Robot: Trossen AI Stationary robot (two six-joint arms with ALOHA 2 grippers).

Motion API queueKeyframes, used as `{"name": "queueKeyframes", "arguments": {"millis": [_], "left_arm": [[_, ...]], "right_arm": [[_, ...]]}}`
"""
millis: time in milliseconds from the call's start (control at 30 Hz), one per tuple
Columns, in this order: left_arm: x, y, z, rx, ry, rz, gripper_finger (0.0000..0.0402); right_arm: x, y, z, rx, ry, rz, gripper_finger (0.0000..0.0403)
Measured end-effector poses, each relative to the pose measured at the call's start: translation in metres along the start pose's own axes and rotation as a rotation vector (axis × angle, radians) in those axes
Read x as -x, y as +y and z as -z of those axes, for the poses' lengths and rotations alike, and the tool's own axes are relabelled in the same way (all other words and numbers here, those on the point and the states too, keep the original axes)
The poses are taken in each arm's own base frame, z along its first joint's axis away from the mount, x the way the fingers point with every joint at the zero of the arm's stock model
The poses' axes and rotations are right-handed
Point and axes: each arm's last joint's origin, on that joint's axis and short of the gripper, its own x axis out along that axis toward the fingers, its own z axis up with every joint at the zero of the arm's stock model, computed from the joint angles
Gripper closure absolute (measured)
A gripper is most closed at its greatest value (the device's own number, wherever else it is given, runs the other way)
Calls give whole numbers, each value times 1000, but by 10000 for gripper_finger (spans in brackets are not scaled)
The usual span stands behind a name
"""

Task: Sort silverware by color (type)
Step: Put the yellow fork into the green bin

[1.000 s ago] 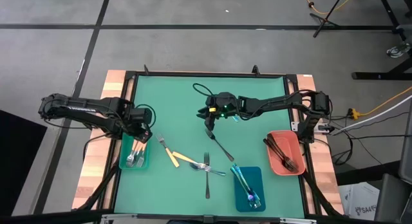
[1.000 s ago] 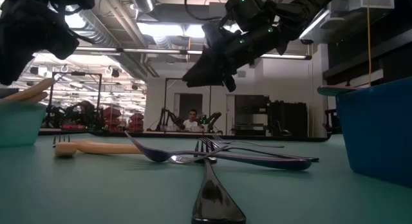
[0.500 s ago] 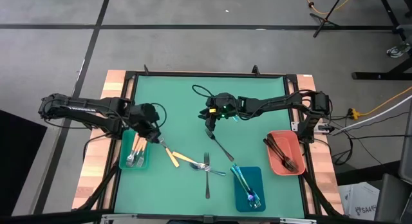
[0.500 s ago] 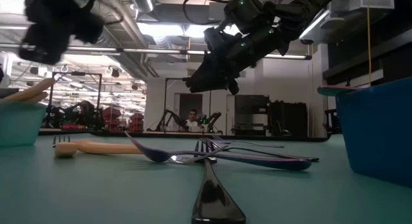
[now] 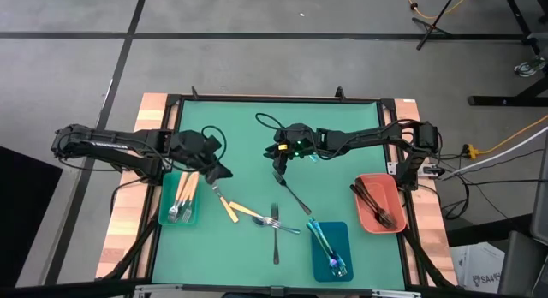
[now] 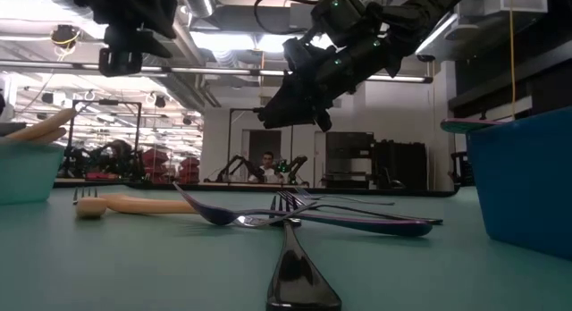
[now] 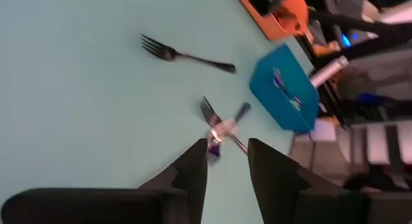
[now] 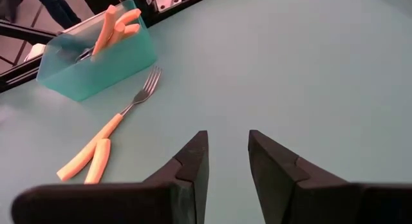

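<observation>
Swinging off the teal tray (image 5: 180, 214), left gripper (image 5: 218, 173), jaws narrowly parted and empty, hovers above the stiff, light orange-handled fork (image 5: 222, 198); pinch its handle.

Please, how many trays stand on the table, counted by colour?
Teal tray: 1
Blue tray: 1
Red tray: 1
Total: 3 trays
</observation>
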Motion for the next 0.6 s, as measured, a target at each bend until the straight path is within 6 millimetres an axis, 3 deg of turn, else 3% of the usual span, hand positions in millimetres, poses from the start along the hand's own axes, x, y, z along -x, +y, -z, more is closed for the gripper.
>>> {"name": "queueKeyframes", "arguments": {"millis": [400,600], "left_arm": [[0,0,1,-102,-102,-97,296],[-9,-4,8,-352,-45,-100,296]], "right_arm": [[0,0,0,0,0,0,303],[0,0,0,0,0,0,303]]}}
